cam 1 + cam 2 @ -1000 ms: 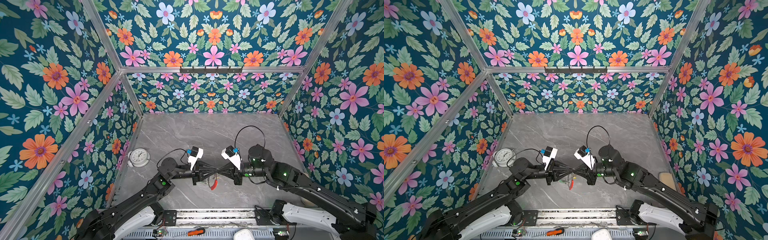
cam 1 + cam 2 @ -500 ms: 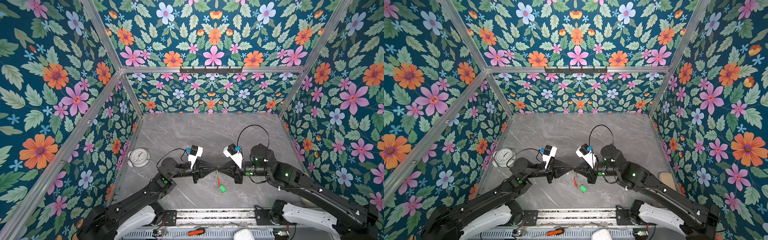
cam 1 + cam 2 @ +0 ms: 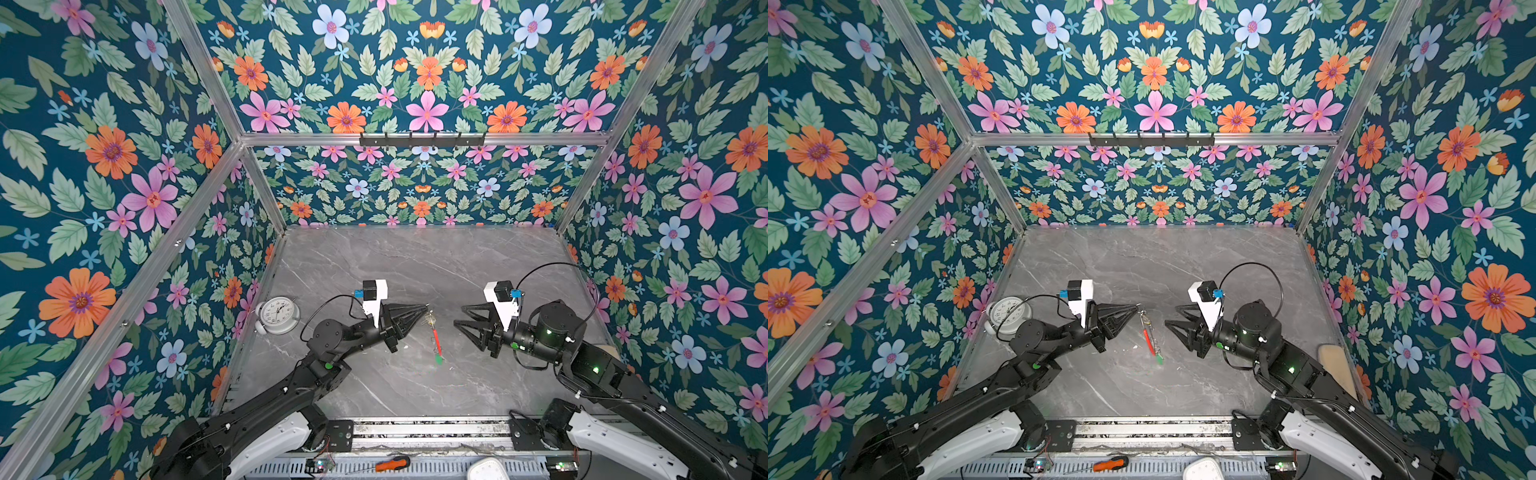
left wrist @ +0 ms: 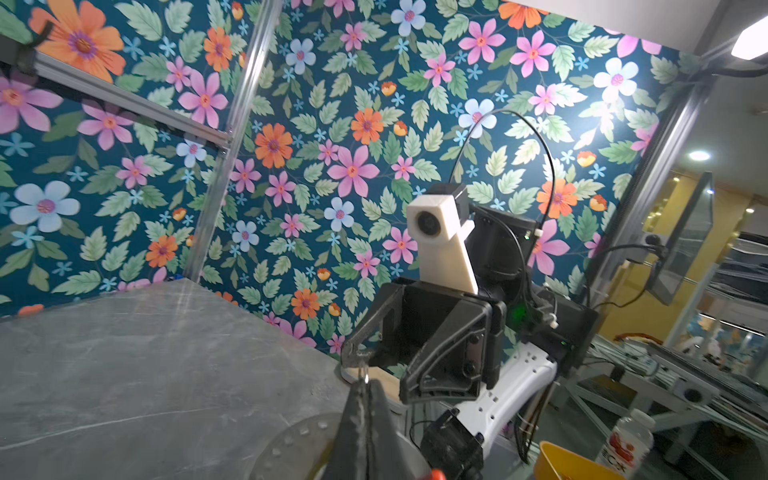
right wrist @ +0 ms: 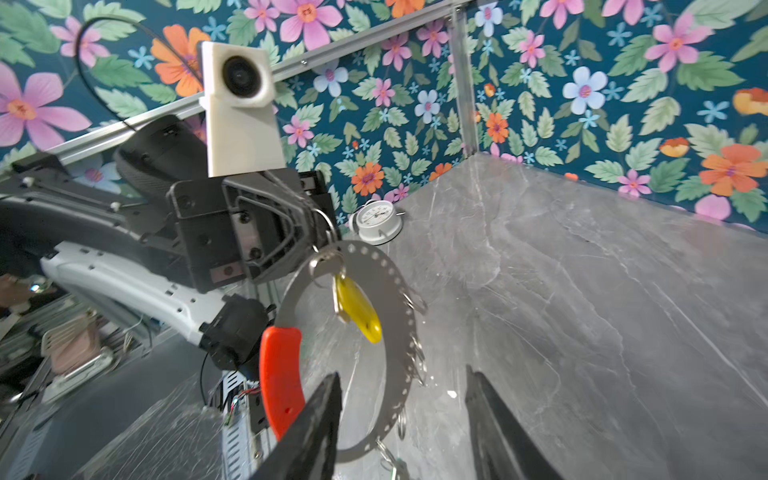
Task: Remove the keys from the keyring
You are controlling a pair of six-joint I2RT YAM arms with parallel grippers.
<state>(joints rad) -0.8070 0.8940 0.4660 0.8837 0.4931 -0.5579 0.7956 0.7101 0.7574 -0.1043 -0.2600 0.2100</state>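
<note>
The keyring [image 3: 435,337] hangs edge-on in both top views, its red section [image 3: 1148,335] facing me and a green tag [image 3: 439,359] at its lower end. My left gripper [image 3: 427,308] is shut on a small wire ring [image 4: 365,376] at the hoop's upper end. In the right wrist view the grey hoop [image 5: 405,316] shows its red section [image 5: 280,374], a yellow tag [image 5: 357,307], a silver key head [image 5: 327,262] and several small rings. My right gripper [image 3: 458,316] stands open a short way right of the hoop, holding nothing.
A white alarm clock [image 3: 277,314] sits by the left wall. An orange-handled screwdriver [image 3: 392,462] lies on the front rail. A black hook rack [image 3: 422,139] is mounted on the back wall. A beige pad [image 3: 1335,361] lies at the table's right edge.
My right gripper has opened, let go and drawn back to the right. The keyring now hangs from the left gripper alone, and the green tag has swung down.
</note>
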